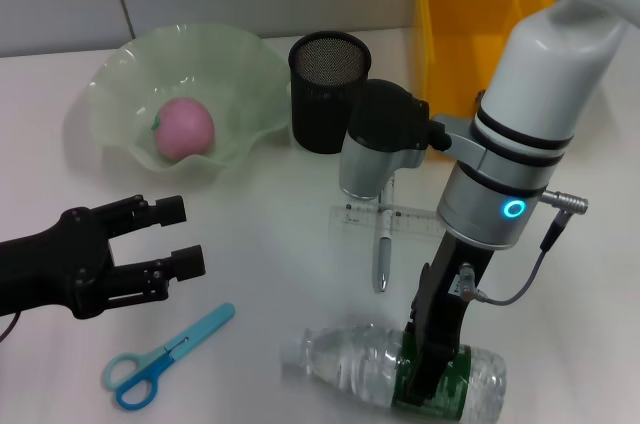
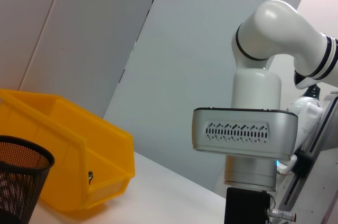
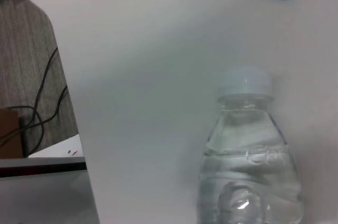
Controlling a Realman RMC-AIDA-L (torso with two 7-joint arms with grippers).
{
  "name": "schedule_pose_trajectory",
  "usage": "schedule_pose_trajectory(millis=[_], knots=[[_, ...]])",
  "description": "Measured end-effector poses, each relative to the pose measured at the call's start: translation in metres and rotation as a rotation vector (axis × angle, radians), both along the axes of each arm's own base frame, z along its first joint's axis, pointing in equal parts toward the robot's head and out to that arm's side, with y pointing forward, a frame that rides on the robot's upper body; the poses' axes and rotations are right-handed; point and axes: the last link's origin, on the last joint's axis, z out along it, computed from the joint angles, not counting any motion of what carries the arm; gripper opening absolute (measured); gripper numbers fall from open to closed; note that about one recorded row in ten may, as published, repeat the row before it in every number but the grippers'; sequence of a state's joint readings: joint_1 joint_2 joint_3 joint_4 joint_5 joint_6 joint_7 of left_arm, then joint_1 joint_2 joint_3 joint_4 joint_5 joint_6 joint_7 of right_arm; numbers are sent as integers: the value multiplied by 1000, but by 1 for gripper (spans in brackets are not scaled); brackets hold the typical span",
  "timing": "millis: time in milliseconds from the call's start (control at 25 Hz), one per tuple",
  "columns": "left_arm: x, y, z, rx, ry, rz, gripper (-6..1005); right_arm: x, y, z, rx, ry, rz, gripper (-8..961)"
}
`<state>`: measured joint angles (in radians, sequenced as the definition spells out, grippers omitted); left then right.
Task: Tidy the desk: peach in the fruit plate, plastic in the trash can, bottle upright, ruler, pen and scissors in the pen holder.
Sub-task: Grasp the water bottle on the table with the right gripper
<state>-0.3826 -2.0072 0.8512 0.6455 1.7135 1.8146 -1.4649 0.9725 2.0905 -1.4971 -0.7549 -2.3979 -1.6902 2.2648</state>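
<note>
A clear water bottle [image 1: 365, 364] with a white cap [image 3: 245, 81] and a green label lies on its side at the table's front. My right gripper [image 1: 432, 359] is down on its labelled middle. The pink peach [image 1: 184, 128] sits in the green fruit plate [image 1: 115, 79] at the back left. A black mesh pen holder [image 1: 328, 84] stands beside the plate. The clear ruler [image 1: 352, 221] and a pen [image 1: 381, 262] lie in the middle. Blue scissors [image 1: 165, 354] lie front left, below my open left gripper [image 1: 178, 237]. The plastic is out of view.
The yellow trash can [image 1: 462, 29] stands at the back right, also seen as the yellow bin [image 2: 68, 145] behind the pen holder [image 2: 18, 182] in the left wrist view. The right arm's bulky wrist [image 1: 520, 134] hangs over the ruler's right end. The table edge [image 3: 63, 102] is near the bottle's cap.
</note>
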Motion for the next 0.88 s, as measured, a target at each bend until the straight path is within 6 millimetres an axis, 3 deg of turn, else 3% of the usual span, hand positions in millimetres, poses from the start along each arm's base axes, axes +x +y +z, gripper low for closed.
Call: schedule_pose_trajectory(millis=[880], knots=[[0,2,4,9,4,-7,773,-3,12,1,55,-68,117,748]])
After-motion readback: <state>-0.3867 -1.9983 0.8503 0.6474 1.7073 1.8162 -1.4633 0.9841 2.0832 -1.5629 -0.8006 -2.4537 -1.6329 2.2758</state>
